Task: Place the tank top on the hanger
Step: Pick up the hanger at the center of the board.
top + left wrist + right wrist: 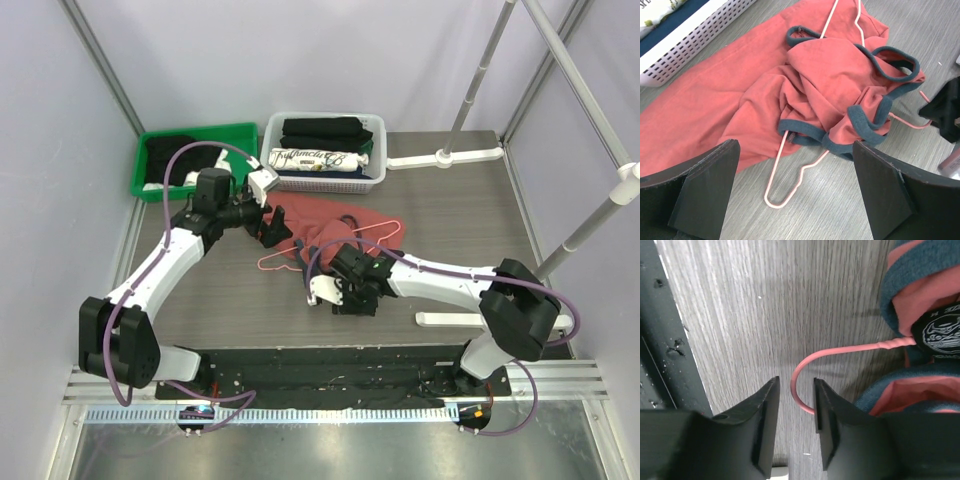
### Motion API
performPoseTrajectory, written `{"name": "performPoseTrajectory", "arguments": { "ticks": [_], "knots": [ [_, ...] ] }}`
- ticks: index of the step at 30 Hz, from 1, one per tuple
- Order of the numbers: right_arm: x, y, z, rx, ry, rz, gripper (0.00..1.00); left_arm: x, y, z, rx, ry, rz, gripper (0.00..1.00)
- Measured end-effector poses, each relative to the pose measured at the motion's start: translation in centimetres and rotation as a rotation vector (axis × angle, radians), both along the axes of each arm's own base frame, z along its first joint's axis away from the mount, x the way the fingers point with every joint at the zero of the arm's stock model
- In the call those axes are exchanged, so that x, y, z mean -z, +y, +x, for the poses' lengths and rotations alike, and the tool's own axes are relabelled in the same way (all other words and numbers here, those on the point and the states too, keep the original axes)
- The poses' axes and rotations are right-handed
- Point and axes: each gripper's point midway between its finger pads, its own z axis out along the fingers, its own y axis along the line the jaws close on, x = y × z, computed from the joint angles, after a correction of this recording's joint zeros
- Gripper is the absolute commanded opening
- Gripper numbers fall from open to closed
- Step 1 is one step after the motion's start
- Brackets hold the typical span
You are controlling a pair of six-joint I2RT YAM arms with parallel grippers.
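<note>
1. Tank top (330, 222) lies bunched at the centre of the overhead frame on the table (450, 235), just below the white basket (381, 160). It is not yet hung.
2. Fabric is soft rust-red knit, matte, heaped in loose folds. Navy ribbed trim loops round neck and armholes. In the left wrist view the upper-left stretch lies flat and the right part is crumpled over itself.
3. Hanger (774, 170) is thin pink wire with a smooth coating. It runs under and partly through the shirt, so only stretches show. One notched corner pokes out at lower centre of the left wrist view, and more wire emerges at the top edge.
4. Right gripper (795, 381) has black, flat-faced fingers straddling the hook's curved end, lower centre of its wrist view. Jaws are narrowed, but a gap shows on each side of the wire, so nothing is clamped. Likely aim is to pin the hook so the frame holds while cloth is pulled.
5. Left gripper (795, 149) has jaws spread wide and holds nothing, hovering over hem and hanger corner. It looks placed to take fabric.
6. Table surface is grey wood-grain laminate and looks slick. The wire lies flat on it, so a pinch must come in low.
</note>
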Motion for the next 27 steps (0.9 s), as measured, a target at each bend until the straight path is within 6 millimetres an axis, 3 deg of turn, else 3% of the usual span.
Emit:
{"name": "performPoseTrajectory", "arguments": {
  "ticks": [2,4,9,19,27],
  "knots": [
    [-0.3,0.1,-0.1,-0.011,0.003,-0.002,0.11,0.0,0.2,0.1,-0.002,-0.004,0.001,1.0],
    [-0.8,0.2,0.0,-0.02,0.002,-0.005,0.01,0.0,0.4,0.2,-0.004,-0.006,0.002,1.0],
    [-3.6,1.1,0.5,-0.04,-0.022,0.021,0.01,0.2,0.7,0.1,0.0,-0.005,0.009,1.0],
    [-15.0,3.5,4.2,-0.046,-0.251,0.172,0.01,-0.7,0.5,-0.1,0.019,-0.003,0.001,1.0],
    [-20.1,3.2,7.3,-0.01,-0.442,0.175,0.01,-2.6,0.2,0.2,0.036,-0.032,-0.016,1.0]
  ]
}}
